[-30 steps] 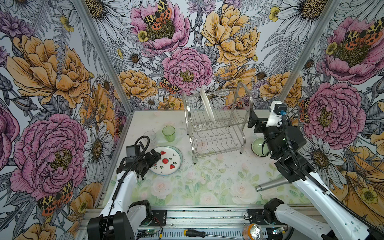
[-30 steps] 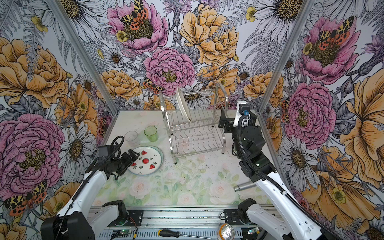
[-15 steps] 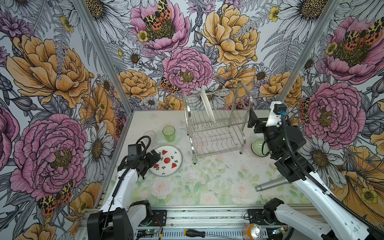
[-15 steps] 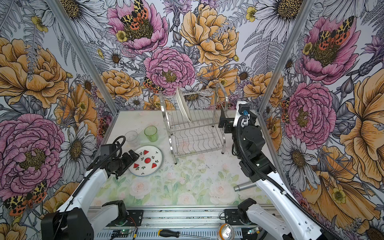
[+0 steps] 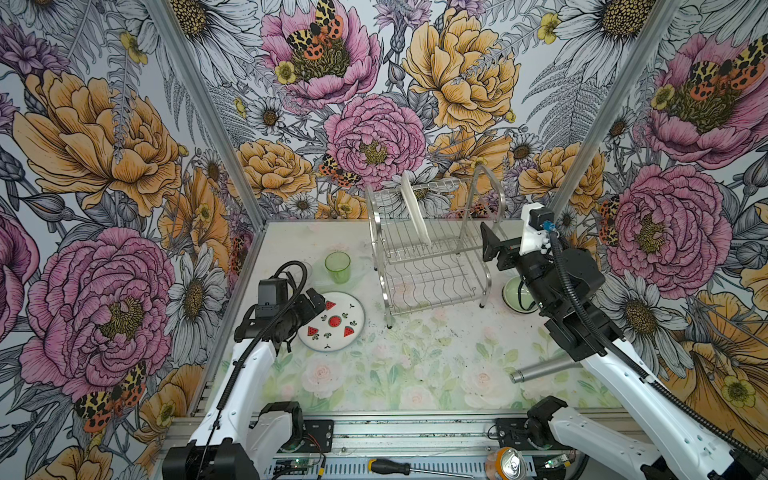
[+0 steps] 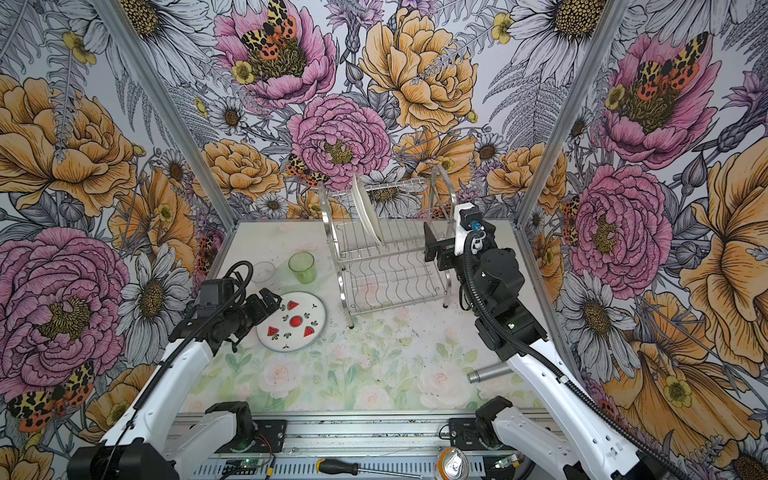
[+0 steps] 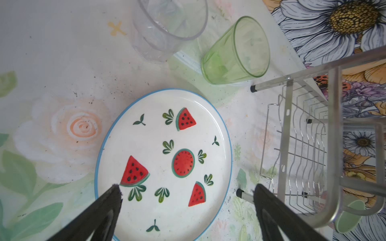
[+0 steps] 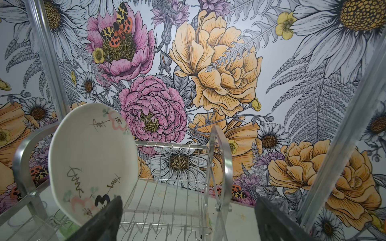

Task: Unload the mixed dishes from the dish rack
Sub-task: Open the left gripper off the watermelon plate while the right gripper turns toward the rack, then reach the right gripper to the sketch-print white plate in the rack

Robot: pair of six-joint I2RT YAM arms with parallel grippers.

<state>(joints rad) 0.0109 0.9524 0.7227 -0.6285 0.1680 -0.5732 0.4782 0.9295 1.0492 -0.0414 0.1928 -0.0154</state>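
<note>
The dish rack (image 5: pixel 432 257) (image 6: pixel 386 259) stands at the back of the table. A cream plate (image 5: pixel 413 212) (image 6: pixel 365 214) (image 8: pixel 92 162) with black drawings stands upright in its upper shelf. On the table lie the fruit-print plate (image 5: pixel 334 328) (image 6: pixel 293 328) (image 7: pixel 165 162), the green tumbler (image 5: pixel 337 267) (image 6: pixel 302 267) (image 7: pixel 236 52) and the clear glass (image 6: pixel 264 272) (image 7: pixel 167 27). My left gripper (image 5: pixel 316 301) (image 6: pixel 266 301) (image 7: pixel 187 187) hangs open over the fruit plate's left edge, holding nothing. My right gripper (image 5: pixel 496 251) (image 6: pixel 434 249) (image 8: pixel 189 201) is open beside the rack's right arch, level with the upper shelf.
A pale green dish (image 5: pixel 515 293) (image 7: pixel 348 217) sits right of the rack, half hidden by my right arm. A grey metal cylinder (image 5: pixel 540 370) (image 6: pixel 490 372) lies at the front right. A screwdriver (image 5: pixel 395 466) and a can (image 5: pixel 505 463) rest on the front rail.
My left gripper has shifted slightly over the fruit plate's left edge, still open. The plate and the rack have not visibly moved; my right arm has shifted slightly to the left.
</note>
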